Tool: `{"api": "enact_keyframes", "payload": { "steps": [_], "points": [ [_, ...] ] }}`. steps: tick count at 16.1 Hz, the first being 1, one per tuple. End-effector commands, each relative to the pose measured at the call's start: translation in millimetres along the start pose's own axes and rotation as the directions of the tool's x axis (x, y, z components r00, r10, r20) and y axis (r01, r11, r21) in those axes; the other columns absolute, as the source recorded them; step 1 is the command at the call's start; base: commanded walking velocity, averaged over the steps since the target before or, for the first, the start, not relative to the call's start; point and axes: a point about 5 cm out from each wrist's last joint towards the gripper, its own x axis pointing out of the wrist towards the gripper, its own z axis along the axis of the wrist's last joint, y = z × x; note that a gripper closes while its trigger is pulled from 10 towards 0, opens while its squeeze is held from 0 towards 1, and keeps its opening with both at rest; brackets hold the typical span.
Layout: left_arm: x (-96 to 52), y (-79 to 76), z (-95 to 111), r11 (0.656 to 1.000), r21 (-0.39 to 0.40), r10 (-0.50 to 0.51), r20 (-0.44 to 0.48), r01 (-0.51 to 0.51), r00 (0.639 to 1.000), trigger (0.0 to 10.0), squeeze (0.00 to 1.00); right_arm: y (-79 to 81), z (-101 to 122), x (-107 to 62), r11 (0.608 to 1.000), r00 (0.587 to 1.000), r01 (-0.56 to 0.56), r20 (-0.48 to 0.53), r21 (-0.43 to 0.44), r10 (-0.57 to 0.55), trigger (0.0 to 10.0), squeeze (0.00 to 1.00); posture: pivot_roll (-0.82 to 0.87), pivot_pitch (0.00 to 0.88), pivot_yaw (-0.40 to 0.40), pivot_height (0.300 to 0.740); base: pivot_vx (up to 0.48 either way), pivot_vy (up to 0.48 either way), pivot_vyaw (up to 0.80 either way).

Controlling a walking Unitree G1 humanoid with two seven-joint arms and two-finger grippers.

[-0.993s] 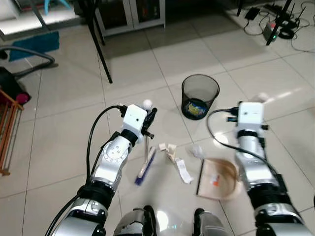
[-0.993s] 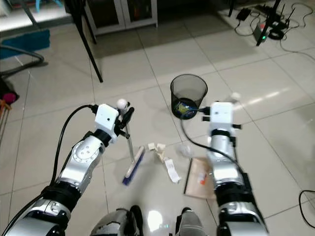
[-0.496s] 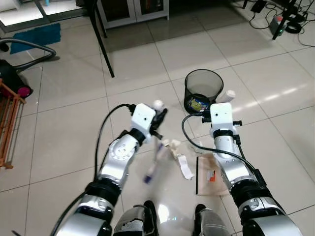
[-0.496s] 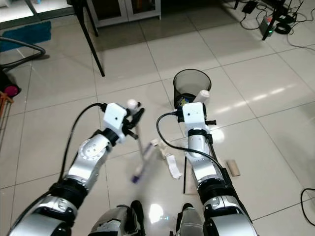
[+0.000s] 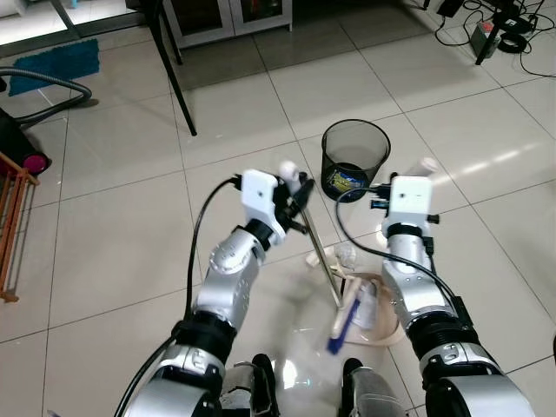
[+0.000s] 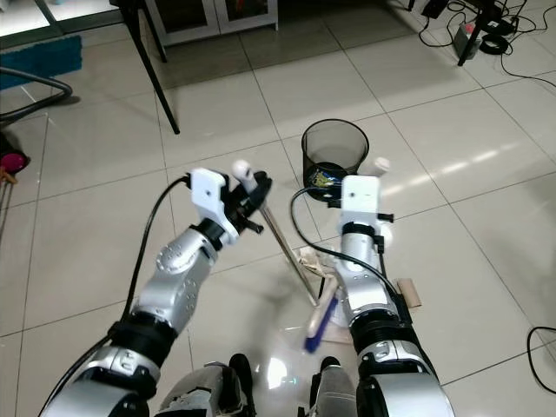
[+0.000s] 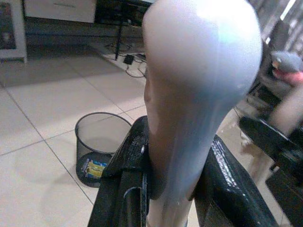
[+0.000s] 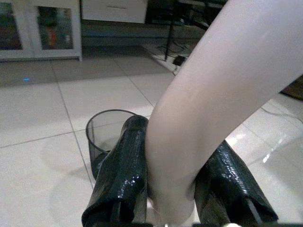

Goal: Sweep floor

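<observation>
Two grippers work above the tiled floor (image 5: 113,226): the left gripper (image 5: 300,187) pinches the broom (image 5: 323,261), its blue bristles in the dustpan (image 5: 382,317). The right gripper (image 8: 180,189) clamps what appears to be the dustpan's pale handle (image 8: 222,90), near the black wastebasket (image 5: 354,161).

Both my arms reach forward, bent at elbows. My left gripper (image 5: 298,193) clamps white handle; my right gripper (image 5: 415,170) clamps another, further right.
</observation>
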Motion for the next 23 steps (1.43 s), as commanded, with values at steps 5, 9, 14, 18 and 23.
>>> {"api": "enact_keyframes", "payload": {
  "steps": [5,9,14,18,23],
  "points": [
    [3.8,3.4,40,0.986,0.076,-0.157,0.071,0.151,0.985,10.0,0.00,-19.7,-19,-4.4,0.997,0.995,0.038,-0.089,0.066,-0.032,10.0,0.00,0.01,0.173,0.131,0.740,0.000,0.000,0.00],
    [-6.1,18.4,66,0.935,0.270,-0.252,0.044,0.231,0.967,10.0,0.00,-36.7,-23,-4.3,0.995,0.993,0.069,-0.096,0.067,-0.062,10.0,0.00,0.01,0.130,0.132,0.740,0.000,0.000,0.00],
    [-28.1,66.4,97,0.929,0.369,-0.046,0.081,0.013,0.996,10.0,0.00,-60.2,-11,-1.1,0.984,0.997,0.059,-0.061,0.167,-0.049,10.0,0.00,-0.02,0.037,0.115,0.740,0.000,0.000,0.00],
    [-62.1,92.4,64,0.898,0.363,0.247,0.049,-0.247,0.968,10.0,0.00,-86.1,33,2.6,0.985,0.997,0.027,0.061,0.171,-0.038,10.0,0.00,-0.06,0.000,0.097,0.740,0.000,0.000,0.00],
    [-79.9,91.3,39,0.864,0.360,0.369,0.023,-0.352,0.929,10.0,0.00,-113.9,95,10.2,0.960,0.981,0.065,0.161,0.273,-0.112,10.0,0.00,-0.09,0.000,0.105,0.740,0.000,0.000,0.00]
  ]
}}
